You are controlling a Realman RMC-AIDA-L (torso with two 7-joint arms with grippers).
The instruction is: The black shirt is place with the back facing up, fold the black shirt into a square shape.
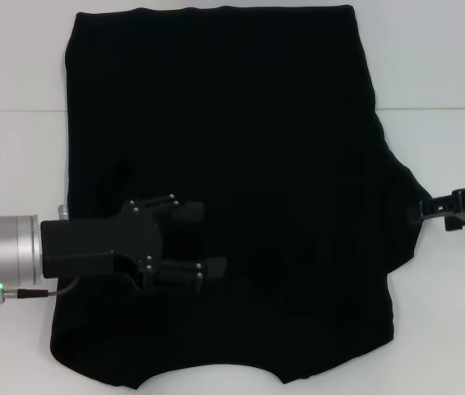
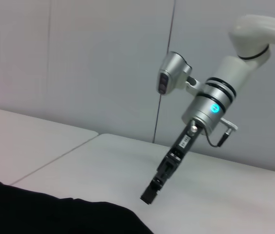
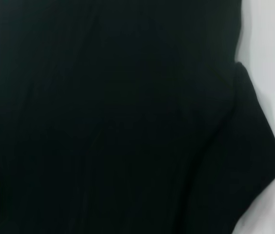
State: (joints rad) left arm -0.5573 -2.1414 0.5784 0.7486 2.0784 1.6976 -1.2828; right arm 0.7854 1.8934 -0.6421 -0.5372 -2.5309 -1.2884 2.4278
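Lying flat across the white table (image 1: 18, 354) with its neckline toward me, the black shirt (image 1: 240, 123) looks light, limp and prone to wrinkling, so I judge edges and sleeve tips the best holds. My right gripper (image 1: 426, 209) hovers at the right sleeve tip, while my left gripper (image 1: 207, 242) hovers spread apart over the cloth; nothing else stands in the way.

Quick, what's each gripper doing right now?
Left gripper: open, over the black shirt.
Right gripper: at the shirt's sleeve edge; whether open or closed cannot be told.
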